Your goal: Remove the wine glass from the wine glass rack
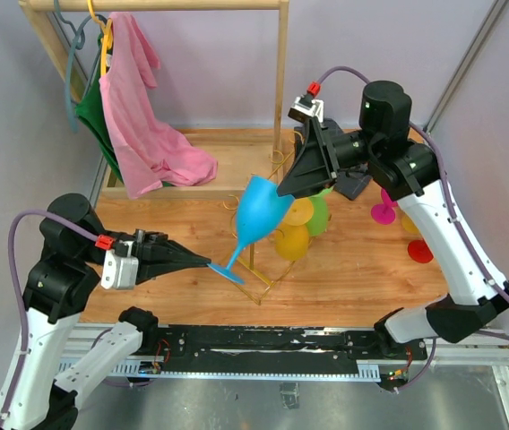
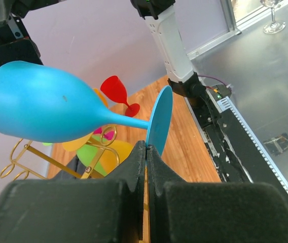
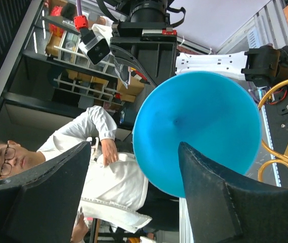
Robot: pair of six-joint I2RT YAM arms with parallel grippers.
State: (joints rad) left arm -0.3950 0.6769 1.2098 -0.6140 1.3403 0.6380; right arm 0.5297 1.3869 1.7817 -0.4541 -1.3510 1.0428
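The blue wine glass (image 1: 262,208) is tilted, with its bowl up and to the right and its foot low on the left. My left gripper (image 1: 208,263) is shut on the rim of the foot, as the left wrist view shows (image 2: 147,147), with the bowl (image 2: 42,104) ahead. The gold wire wine glass rack (image 1: 263,285) stands under and behind the glass. My right gripper (image 1: 281,190) is open at the bowl's upper side. In the right wrist view the bowl (image 3: 200,129) fills the space by the right finger (image 3: 210,197).
Yellow (image 1: 292,242) and green (image 1: 319,213) glasses hang on the rack. Pink (image 1: 383,213) and red (image 1: 420,251) glasses stand under the right arm. A wooden clothes rack (image 1: 281,81) with a pink cloth (image 1: 147,134) stands at the back left.
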